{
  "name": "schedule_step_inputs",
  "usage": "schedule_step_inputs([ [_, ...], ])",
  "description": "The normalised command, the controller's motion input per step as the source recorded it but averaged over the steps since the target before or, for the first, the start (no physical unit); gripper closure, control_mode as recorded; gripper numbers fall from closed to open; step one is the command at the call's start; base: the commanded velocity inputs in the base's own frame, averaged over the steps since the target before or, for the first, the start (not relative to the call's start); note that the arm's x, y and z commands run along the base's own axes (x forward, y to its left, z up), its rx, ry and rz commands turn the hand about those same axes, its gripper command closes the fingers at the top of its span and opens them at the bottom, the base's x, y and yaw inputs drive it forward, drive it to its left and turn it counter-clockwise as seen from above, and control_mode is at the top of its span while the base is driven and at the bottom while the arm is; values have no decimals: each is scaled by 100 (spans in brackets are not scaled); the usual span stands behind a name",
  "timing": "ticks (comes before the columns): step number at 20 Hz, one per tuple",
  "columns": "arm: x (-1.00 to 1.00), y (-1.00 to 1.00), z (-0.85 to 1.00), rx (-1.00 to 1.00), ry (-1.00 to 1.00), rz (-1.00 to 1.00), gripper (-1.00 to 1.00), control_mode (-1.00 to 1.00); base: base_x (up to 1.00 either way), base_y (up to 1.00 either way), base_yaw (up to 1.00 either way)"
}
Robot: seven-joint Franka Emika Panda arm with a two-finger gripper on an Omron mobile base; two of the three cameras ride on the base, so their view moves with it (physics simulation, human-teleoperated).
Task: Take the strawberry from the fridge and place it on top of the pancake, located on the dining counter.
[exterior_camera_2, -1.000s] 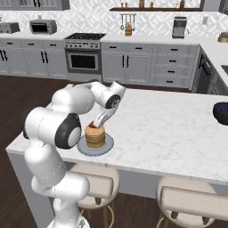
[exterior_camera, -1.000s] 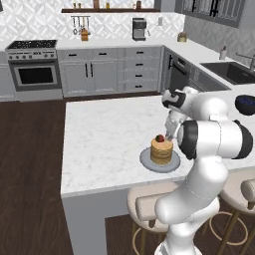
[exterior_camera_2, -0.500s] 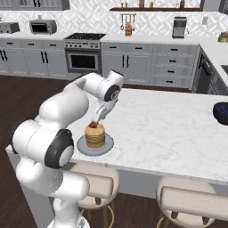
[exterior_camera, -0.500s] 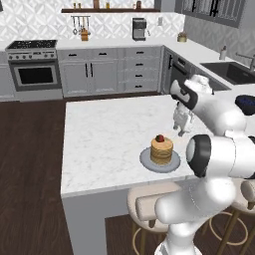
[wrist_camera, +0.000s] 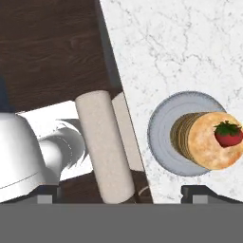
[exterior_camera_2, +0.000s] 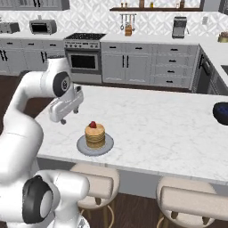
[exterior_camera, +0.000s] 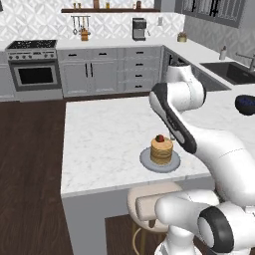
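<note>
Strawberry [wrist_camera: 228,134] sits on pancake [exterior_camera: 161,150], dining counter [exterior_camera: 107,129]. Gripper [exterior_camera_2: 67,119] spread wide, empty, left of plate [exterior_camera_2: 94,146]. Placement looks complete; next, pull clear.

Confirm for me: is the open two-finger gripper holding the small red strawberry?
No, the small red strawberry sits free on the tan pancake stack, away from the finger tips.

place: home kitchen | evidence: stove [exterior_camera: 31,45], sink [exterior_camera: 234,70], cabinets [exterior_camera_2: 127,66]
</note>
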Motion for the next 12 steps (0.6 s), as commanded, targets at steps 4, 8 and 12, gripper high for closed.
schedule_step_inputs([
  [4,-84,100,36,-37,0,-8,-100,-100,0,0,0],
  [8,-41,97,-6,-21,0,-14,-100,-100,0,0,0],
  [12,-34,31,-25,0,-1,-6,-100,-100,0,0,0],
])
